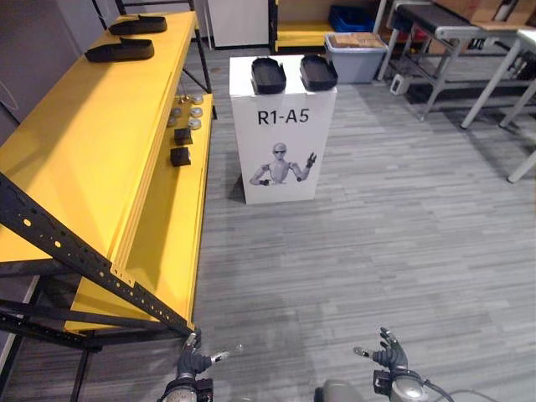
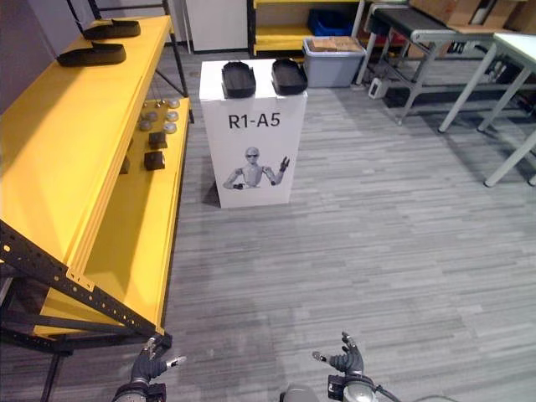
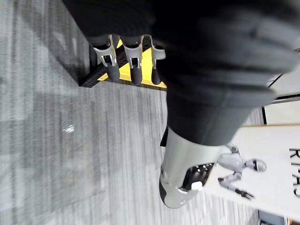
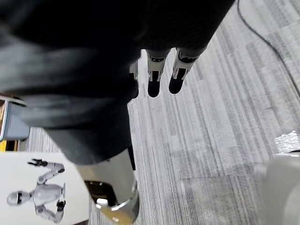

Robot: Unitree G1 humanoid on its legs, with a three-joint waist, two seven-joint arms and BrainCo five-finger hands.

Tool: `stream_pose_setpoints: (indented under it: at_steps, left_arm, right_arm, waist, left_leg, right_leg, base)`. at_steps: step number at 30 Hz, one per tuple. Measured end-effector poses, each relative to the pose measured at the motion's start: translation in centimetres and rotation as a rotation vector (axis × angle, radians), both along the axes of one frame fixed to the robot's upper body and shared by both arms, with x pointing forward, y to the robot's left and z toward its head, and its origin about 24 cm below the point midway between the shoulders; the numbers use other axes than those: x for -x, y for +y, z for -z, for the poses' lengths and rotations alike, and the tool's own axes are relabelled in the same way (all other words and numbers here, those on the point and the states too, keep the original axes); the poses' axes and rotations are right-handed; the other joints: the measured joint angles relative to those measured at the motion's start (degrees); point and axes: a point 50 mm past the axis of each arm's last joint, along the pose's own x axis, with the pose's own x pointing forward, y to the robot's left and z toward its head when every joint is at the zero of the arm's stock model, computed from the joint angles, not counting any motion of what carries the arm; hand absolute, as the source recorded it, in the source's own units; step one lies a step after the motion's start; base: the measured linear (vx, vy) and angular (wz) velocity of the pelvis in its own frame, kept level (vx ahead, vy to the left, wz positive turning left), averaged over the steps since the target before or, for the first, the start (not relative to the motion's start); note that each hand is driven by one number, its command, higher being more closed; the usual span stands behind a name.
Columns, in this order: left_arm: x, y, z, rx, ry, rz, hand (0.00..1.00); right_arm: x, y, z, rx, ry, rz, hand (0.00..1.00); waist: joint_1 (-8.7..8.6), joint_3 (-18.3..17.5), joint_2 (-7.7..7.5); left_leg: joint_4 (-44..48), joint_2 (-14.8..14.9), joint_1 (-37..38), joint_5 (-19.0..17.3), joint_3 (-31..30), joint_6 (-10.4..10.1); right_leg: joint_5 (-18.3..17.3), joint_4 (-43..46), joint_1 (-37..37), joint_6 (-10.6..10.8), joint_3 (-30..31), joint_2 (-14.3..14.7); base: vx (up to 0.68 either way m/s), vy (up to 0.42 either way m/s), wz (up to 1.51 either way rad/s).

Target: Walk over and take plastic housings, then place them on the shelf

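Two black plastic housings [image 1: 268, 74] [image 1: 318, 72] lie side by side on top of a white box stand [image 1: 285, 155] with a robot picture, ahead of me across the floor. Two more black housings [image 1: 120, 50] [image 1: 138, 24] rest at the far end of the yellow shelf [image 1: 84, 151] on my left. My left hand [image 1: 192, 363] hangs low at the near edge of the view, fingers relaxed and holding nothing. My right hand [image 1: 389, 356] is level with it, also open and empty. Both are far from the stand.
The shelf's lower yellow level [image 1: 172, 218] carries several small metal and black parts [image 1: 184, 117]. Its black frame corner [image 1: 126, 293] juts out close to my left hand. A grey bin [image 1: 356, 54] and metal tables [image 1: 469, 50] stand at the back right. Grey floor [image 1: 377, 234] lies between me and the stand.
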Motion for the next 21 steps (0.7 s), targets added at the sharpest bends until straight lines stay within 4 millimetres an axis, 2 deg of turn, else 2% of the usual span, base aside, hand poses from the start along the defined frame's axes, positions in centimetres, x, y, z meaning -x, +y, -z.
stream_pose_setpoints:
  at_steps: [1,2,3,5,6,7,8,9,10,11,12,13,14,15,16,17,18,19,20,21]
  left_arm:
    - [-0.2,0.0,-0.1,0.000,-0.004,-0.003,0.00]
    - [-1.0,0.2,-0.4,0.000,-0.026,-0.005,0.00]
    - [-1.9,0.2,-0.8,-0.006,-0.050,0.001,0.00]
    - [-2.8,0.1,-1.2,-0.012,-0.075,0.014,0.00]
    - [-3.2,0.1,-1.4,-0.018,-0.084,0.028,0.00]
    - [-3.8,-0.4,-1.6,-0.010,-0.097,0.044,0.00]
    - [-4.1,-0.7,-1.6,-0.006,-0.100,0.053,0.00]
    - [-4.3,-1.5,-1.5,0.018,-0.105,0.054,0.00]
    - [-4.2,-2.2,-1.4,0.038,-0.103,0.051,0.00]
    - [-3.7,-2.3,-1.2,0.044,-0.091,0.046,0.00]
    - [-3.5,-2.3,-1.0,0.049,-0.087,0.043,0.00]
    - [-3.4,-2.1,-1.0,0.044,-0.083,0.040,0.00]
    - [-3.4,-2.1,-1.0,0.044,-0.080,0.040,0.00]
    - [-3.3,-2.2,-1.0,0.048,-0.081,0.041,0.00]
    - [-3.3,-2.3,-1.0,0.051,-0.081,0.040,0.00]
    - [-3.2,-2.3,-1.0,0.053,-0.082,0.039,0.00]
    - [-3.2,-2.4,-1.0,0.056,-0.082,0.037,0.00]
    - [-3.2,-2.5,-1.0,0.059,-0.083,0.037,0.00]
    - [-3.1,-2.8,-0.9,0.069,-0.081,0.035,0.00]
    - [-2.6,-2.8,-0.7,0.071,-0.069,0.028,0.00]
  right_arm:
    - [-0.2,0.1,-0.1,0.002,-0.004,-0.007,0.00]
    - [-0.7,0.1,-0.3,0.003,-0.015,-0.013,0.00]
    - [-1.1,0.1,-0.5,0.008,-0.026,-0.013,0.00]
    - [-1.4,-0.1,-0.7,0.014,-0.035,-0.014,0.00]
    - [-1.4,-0.1,-0.7,0.015,-0.034,-0.013,0.00]
    - [-2.0,-0.4,-1.0,0.026,-0.046,-0.016,0.00]
    - [-2.4,-0.4,-1.2,0.028,-0.056,-0.019,0.00]
    - [-2.8,-0.7,-1.5,0.039,-0.068,-0.024,0.00]
    - [-2.6,-0.8,-1.4,0.044,-0.061,-0.026,0.00]
    - [-2.5,-0.6,-1.3,0.044,-0.056,-0.038,0.00]
    - [-2.5,-0.2,-1.2,0.040,-0.050,-0.055,0.00]
    - [-3.0,0.1,-1.4,0.028,-0.066,-0.051,0.00]
    - [-3.2,0.5,-1.4,0.013,-0.073,-0.043,0.00]
    - [-3.4,0.9,-1.4,-0.008,-0.082,-0.026,0.00]
    - [-3.4,1.0,-1.4,-0.012,-0.083,-0.021,0.00]
    - [-3.5,1.1,-1.3,-0.017,-0.082,-0.017,0.00]
    - [-3.6,0.9,-1.4,-0.019,-0.087,0.000,0.00]
    - [-3.6,0.7,-1.4,-0.019,-0.089,0.008,0.00]
    - [-3.2,0.1,-1.3,-0.013,-0.080,0.031,0.00]
    - [-2.6,0.0,-0.8,-0.019,-0.051,0.050,0.00]
  waist:
    - [-0.12,0.4,0.09]
    - [-0.88,1.7,0.20]
    - [-1.54,2.2,0.33]
    - [-2.26,2.4,0.43]
    - [-2.55,2.2,0.41]
    - [-2.25,2.2,1.82]
    - [-2.50,2.3,1.83]
    - [-2.80,2.6,2.19]
    - [-2.85,2.6,2.62]
    - [-2.70,2.5,2.60]
    - [-1.74,3.2,3.10]
    - [-0.95,4.0,3.35]
    - [-0.50,4.3,2.83]
    - [0.41,5.0,1.79]
    - [0.87,5.2,1.49]
    - [1.65,5.5,0.89]
    - [2.17,6.0,0.69]
    - [2.18,6.3,0.71]
    - [2.07,6.1,1.74]
    - [2.90,5.3,2.37]
  left_leg:
    - [-0.1,0.2,0.7,0.0,-0.2,-0.1]
    - [-0.9,0.9,2.5,-0.5,-1.4,-0.5]
    - [-2.7,1.7,4.3,-0.6,-2.5,-1.3]
    - [-5.1,3.2,6.8,-1.1,-3.8,-3.0]
    - [-5.3,4.0,7.8,-1.6,-4.6,-4.1]
    - [-5.1,6.5,8.4,-1.0,-4.7,-6.5]
    - [-4.3,6.6,8.1,0.3,-4.8,-8.6]
    - [0.6,6.7,7.2,3.5,-4.6,-9.6]
    - [12.6,7.4,3.8,7.3,-3.5,-9.0]
    - [20.3,8.3,1.4,10.4,-2.5,-8.7]
    - [35.8,11.2,-4.8,10.0,-1.6,-8.4]
    - [46.0,12.7,-10.0,7.7,-1.5,-7.8]
    - [48.4,12.6,-12.6,7.0,-1.4,-7.6]
    - [48.7,11.5,-17.0,5.6,-1.0,-7.4]
    - [47.4,10.7,-19.2,4.8,-1.0,-7.2]
    - [41.0,9.0,-22.6,3.7,-1.2,-6.8]
    - [30.1,7.3,-24.6,3.8,-1.2,-6.9]
    - [24.0,6.5,-25.3,4.4,-1.4,-6.6]
    - [11.3,5.7,-26.0,7.9,-2.7,-7.4]
    - [7.7,5.5,-24.8,18.3,-2.8,-5.8]
  right_leg:
    - [0.1,-1.8,-0.8,-0.1,-0.9,0.1]
    - [0.5,-8.0,-1.9,-0.6,-2.5,0.7]
    - [2.4,-15.8,-3.0,-2.1,-3.7,1.7]
    - [9.4,-21.4,-3.4,-4.1,-4.3,3.6]
    - [14.5,-22.0,-3.1,-6.8,-4.2,4.2]
    - [13.0,-18.4,-3.3,-9.4,-6.0,5.3]
    - [11.9,-17.0,-3.4,-9.5,-6.4,5.0]
    - [10.7,-14.3,-2.7,-10.3,-7.6,4.7]
    - [8.8,-16.9,1.5,-9.6,-8.8,5.6]
    - [7.7,-21.0,6.0,-10.1,-8.7,6.3]
    - [7.3,-27.4,12.1,-10.5,-7.3,9.3]
    - [7.3,-30.5,16.6,-10.6,-5.6,10.7]
    - [7.3,-31.9,18.8,-10.6,-4.8,10.8]
    - [7.3,-34.7,22.6,-10.6,-3.1,10.3]
    - [7.2,-35.9,24.3,-10.6,-2.3,10.0]
    - [6.7,-37.7,27.0,-9.9,-0.7,8.7]
    - [5.4,-38.4,29.1,-8.5,0.6,7.3]
    - [4.4,-38.5,30.3,-7.6,0.8,6.6]
    - [2.1,-38.6,32.1,-6.1,1.3,6.3]
    - [-0.3,-38.4,33.7,-5.0,3.2,5.9]
  base:
    - [0.41,0.005,0.27]
    - [0.42,-0.044,0.48]
    - [0.56,-0.086,0.60]
    - [0.49,-0.114,0.47]
    - [0.65,-0.213,0.31]
    - [0.65,-0.225,0.25]
    - [0.65,-0.232,0.11]
    - [0.61,-0.246,0.13]
    - [0.60,-0.241,0.06]
    - [0.74,-0.264,-0.20]
    - [0.62,-0.153,-0.54]
    - [0.60,-0.118,-0.66]
    - [0.56,-0.046,-0.65]
    - [0.42,0.000,-0.47]
    - [0.60,0.065,-0.64]
    - [0.57,0.126,-0.68]
    - [0.58,0.161,-0.64]
    - [0.50,0.206,-0.42]
    - [0.51,0.248,-0.41]
    - [0.54,0.265,-0.35]
